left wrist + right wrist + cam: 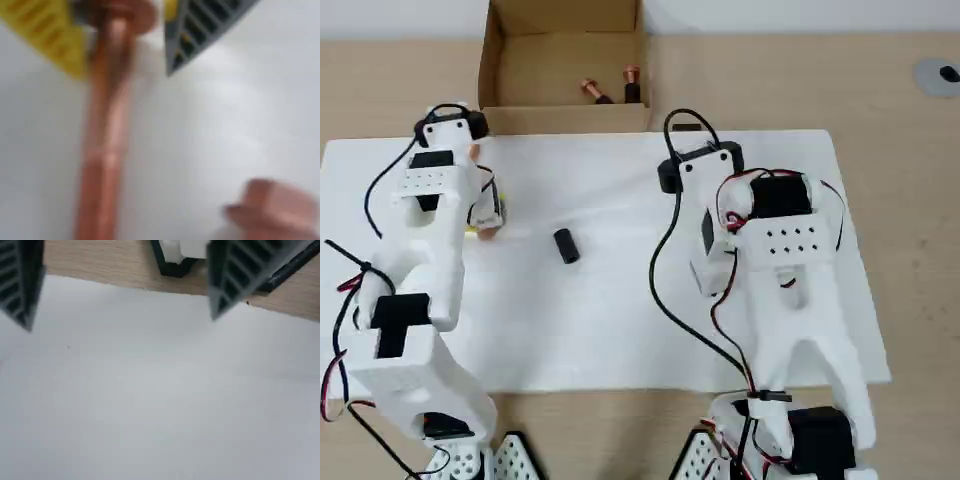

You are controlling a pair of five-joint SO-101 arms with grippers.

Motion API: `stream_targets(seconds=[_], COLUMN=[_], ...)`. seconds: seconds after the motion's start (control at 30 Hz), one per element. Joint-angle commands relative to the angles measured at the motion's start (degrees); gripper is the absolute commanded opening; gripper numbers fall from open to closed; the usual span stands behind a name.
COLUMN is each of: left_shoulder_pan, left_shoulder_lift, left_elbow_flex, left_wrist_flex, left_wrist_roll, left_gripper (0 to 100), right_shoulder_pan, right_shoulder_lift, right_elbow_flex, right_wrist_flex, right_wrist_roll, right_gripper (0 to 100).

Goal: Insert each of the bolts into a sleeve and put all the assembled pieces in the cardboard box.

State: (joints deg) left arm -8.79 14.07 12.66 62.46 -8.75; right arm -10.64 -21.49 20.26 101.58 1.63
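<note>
At the left of the high view the left gripper clamps a copper bolt by its head. If it tilts, it could knock the black sleeve at centre rolling. The right gripper gapes wide. Count: one bolt held, one blurred copper piece beside it, one sleeve, and two assembled pieces in the cardboard box at top.

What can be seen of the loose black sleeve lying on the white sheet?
The sleeve is a short, stubby cylinder, matte black, looking like plastic or rubber. It lies on its side on the white sheet, near the middle and in front of the cardboard box, with its axis a little slanted to the sheet's edges. No bolt shows in it. Nothing touches it except the sheet beneath.
</note>
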Motion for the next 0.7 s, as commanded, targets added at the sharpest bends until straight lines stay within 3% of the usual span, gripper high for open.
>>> stream_targets(seconds=[0.0, 0.33, 0.67], left_shoulder_pan=[0.0, -0.18, 3.6], left_shoulder_lift=[-0.22, -1.1, -9.71], left_elbow_flex=[-0.7, -9.14, -21.36], left_wrist_flex=[1.67, 3.16, 15.38], left_wrist_roll=[-2.55, -3.69, -7.91], left_gripper=[1, 1, 1], right_shoulder_pan=[0.84, 0.84, 0.84], right_shoulder_lift=[-1.8, -1.8, -1.8], right_elbow_flex=[-0.22, -0.22, -0.22], right_wrist_flex=[-0.18, 0.09, 0.09], right_wrist_roll=[0.53, 0.53, 0.53], right_gripper=[26.7, 26.7, 26.7])
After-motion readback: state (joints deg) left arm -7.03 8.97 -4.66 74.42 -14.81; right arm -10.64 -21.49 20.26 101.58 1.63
